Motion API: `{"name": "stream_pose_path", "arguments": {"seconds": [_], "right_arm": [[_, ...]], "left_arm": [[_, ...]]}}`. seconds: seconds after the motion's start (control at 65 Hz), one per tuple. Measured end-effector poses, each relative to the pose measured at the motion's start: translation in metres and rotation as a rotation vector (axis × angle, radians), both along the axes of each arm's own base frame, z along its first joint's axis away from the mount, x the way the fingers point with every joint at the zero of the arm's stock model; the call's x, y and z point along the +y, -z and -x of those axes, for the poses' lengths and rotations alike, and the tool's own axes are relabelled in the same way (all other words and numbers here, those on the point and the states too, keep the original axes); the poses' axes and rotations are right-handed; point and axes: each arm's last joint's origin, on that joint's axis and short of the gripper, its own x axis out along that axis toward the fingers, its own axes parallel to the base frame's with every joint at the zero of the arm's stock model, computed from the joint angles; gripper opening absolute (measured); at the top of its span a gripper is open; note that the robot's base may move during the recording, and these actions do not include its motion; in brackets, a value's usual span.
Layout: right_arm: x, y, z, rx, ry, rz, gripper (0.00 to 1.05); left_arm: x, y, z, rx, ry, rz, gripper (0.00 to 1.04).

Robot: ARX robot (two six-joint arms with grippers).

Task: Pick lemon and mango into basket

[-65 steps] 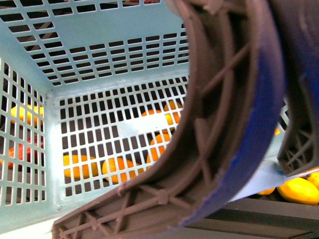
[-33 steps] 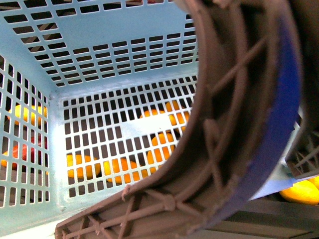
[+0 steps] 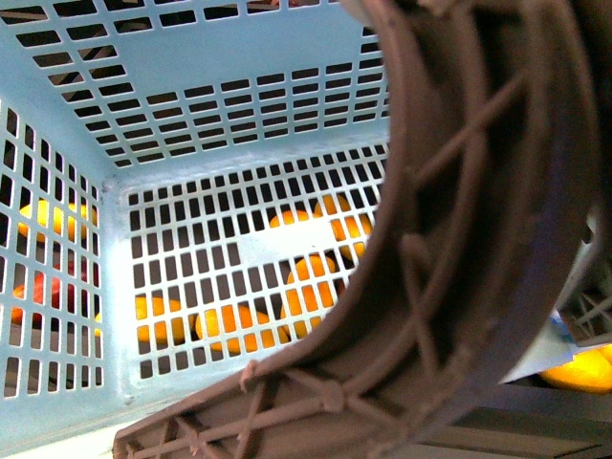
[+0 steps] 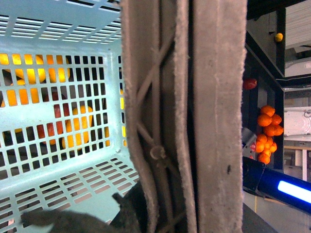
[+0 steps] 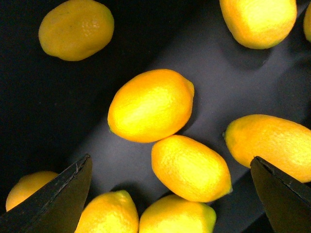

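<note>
Right pincer (image 5: 171,162): released, empty, fingertips at lower left and lower right of wrist frame; lemon (image 5: 191,168) lies between them, lower centre, long axis slanting upper left to lower right; basket (image 3: 110,316) fills front view.
</note>
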Motion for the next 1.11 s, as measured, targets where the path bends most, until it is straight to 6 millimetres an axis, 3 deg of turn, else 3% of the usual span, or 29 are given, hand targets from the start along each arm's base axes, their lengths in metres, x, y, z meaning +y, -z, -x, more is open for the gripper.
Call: {"name": "stream_pose_path", "arguments": {"seconds": [0.477,0.984,1.107], "right_arm": [[-0.017,0.042,-0.047,0.037,0.084,-0.065,0.96],[-0.016,0.07,-0.069,0.065,0.092,-0.092,0.96],[-0.015,0.073,-0.07,0.065,0.091,-0.099,0.82]], "left_arm": [[0.0,0.0,0.0,0.0,0.001,0.0,0.15],[0.0,0.0,0.0,-0.001,-0.002,-0.001,0.15],[0.0,0.0,0.0,-0.001,-0.002,-0.001,0.15]]}}
